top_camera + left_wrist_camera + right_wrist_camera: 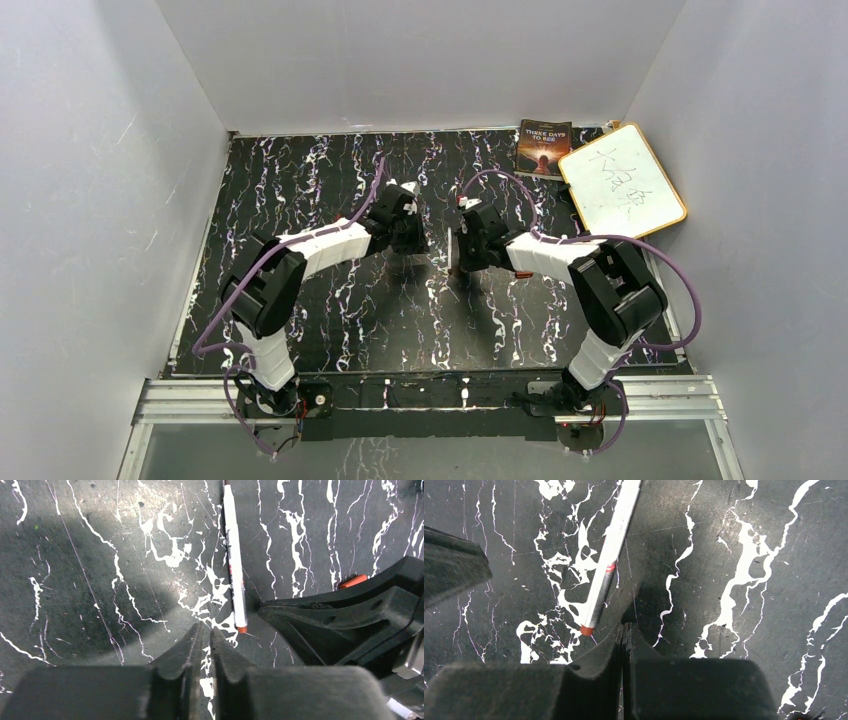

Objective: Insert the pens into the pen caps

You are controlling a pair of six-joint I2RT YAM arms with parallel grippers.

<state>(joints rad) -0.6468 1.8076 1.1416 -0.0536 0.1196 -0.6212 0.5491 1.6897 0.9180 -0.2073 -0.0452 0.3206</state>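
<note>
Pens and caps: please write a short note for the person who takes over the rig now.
Left gripper: almost shut, empty.
Right gripper: shut, empty.
One pen lies on the table in front of both, not held.
One orange cap lies beside the right gripper, partly hidden.
Other pens and caps: not visible.
Done: no capped pen seen.
To do: all of the capping.

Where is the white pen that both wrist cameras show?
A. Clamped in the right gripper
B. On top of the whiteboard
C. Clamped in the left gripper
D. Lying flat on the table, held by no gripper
D: the pen lies flat on the table, just ahead of the left gripper and the right gripper, and neither one grips it.
</note>
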